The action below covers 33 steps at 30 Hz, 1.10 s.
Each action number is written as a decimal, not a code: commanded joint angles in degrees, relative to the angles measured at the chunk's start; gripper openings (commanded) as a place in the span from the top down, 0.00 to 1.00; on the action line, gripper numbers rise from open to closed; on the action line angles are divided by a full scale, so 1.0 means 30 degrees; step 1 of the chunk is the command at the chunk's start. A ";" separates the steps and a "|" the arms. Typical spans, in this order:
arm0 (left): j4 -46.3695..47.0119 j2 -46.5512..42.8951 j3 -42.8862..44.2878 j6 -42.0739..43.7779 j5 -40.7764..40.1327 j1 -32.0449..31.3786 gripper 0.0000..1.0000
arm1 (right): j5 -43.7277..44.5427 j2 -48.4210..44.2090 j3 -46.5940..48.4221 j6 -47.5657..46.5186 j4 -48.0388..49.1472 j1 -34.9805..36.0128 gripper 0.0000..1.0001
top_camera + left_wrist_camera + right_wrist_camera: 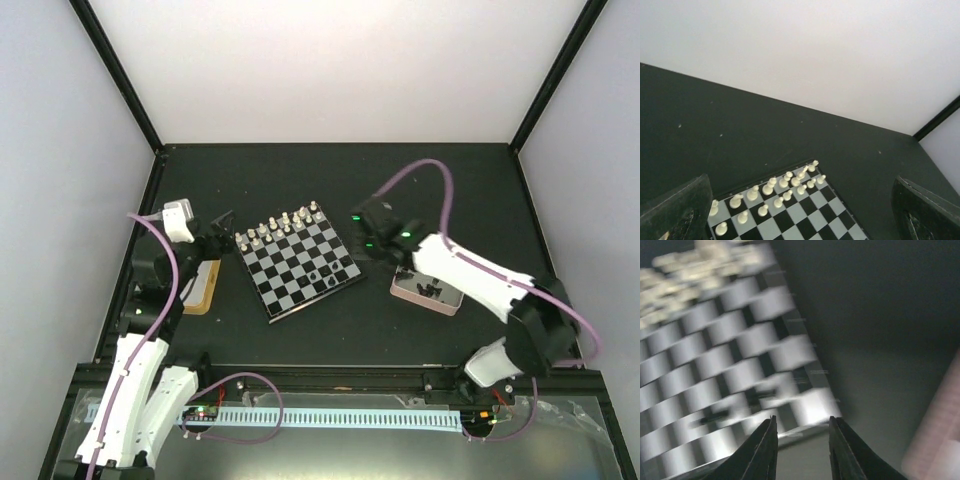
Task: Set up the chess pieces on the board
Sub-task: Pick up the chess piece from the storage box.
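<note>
Right gripper (802,420) fingers slightly parted, empty, over board (300,262) right corner. Left gripper (800,200) wide open, empty, at board's left. White pieces (283,225) fill two far rows. Two black pieces (317,273) on board, more in pink tray (425,304). Judged about half done.

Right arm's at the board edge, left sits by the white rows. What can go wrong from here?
1. The right gripper, open and empty, is low at the rim of the board near two black pieces. It may knock them or shift the board.
2. The open left gripper flanks the white pieces. A swing could topple them.
</note>
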 commanded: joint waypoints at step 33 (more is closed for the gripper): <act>0.1759 0.0937 0.0553 0.0401 0.2734 0.0574 0.01 | -0.0195 -0.0343 -0.7567 -0.1375 0.2434 -0.8381 0.80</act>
